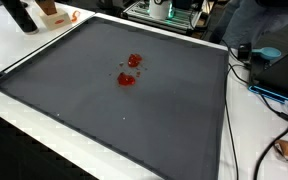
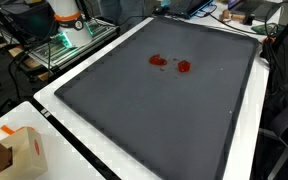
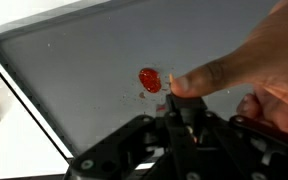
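Note:
Two small red pieces lie near the middle of a dark grey mat in both exterior views: one (image 1: 135, 61) (image 2: 158, 61) and another (image 1: 126, 78) (image 2: 183, 67). In the wrist view one red piece (image 3: 150, 80) lies on the mat (image 3: 74, 70), just left of and beyond my black gripper (image 3: 184, 108). The gripper's fingers look closed together. A person's hand (image 3: 249, 60) reaches in from the right, and its fingertip covers the gripper's tips. I cannot see anything between the fingers. The gripper does not show in either exterior view.
The mat (image 1: 104, 110) (image 2: 144, 120) covers most of a white table. A cardboard box (image 2: 24, 150) (image 1: 52, 14) stands off one corner. Cables (image 1: 254, 90) and electronics run along one side. An equipment rack (image 2: 69, 45) stands beyond the table.

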You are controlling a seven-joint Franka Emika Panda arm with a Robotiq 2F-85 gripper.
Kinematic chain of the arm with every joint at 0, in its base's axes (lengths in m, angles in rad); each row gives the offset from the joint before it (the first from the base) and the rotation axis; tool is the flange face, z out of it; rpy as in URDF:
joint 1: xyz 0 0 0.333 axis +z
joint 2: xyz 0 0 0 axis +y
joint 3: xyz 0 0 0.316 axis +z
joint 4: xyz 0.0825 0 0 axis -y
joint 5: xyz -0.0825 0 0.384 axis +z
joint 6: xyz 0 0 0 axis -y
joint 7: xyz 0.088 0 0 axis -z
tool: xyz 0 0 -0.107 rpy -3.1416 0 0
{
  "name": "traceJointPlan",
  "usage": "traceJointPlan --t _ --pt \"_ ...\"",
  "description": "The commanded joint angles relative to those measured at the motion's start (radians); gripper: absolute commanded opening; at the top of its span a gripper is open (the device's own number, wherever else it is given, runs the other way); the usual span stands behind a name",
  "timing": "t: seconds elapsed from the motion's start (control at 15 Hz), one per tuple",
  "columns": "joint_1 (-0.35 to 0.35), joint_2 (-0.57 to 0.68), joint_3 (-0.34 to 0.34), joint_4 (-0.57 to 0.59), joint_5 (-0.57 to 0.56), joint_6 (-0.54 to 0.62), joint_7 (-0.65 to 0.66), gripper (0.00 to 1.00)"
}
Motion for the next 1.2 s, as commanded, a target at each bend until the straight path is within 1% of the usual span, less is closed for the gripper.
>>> traceJointPlan --t 0.0,0.2,0.27,1.13 --pt "0.018 -0.003 -0.016 -0.010 -0.001 0.016 0.002 0.03" --pt "0.018 -0.004 -0.019 -0.012 0.004 0.016 0.006 0.03" --pt "0.011 0.004 -0.012 0.002 -0.009 0.002 0.007 0.13" --pt "0.011 0.004 -0.014 0.002 -0.009 0.002 0.007 0.13"
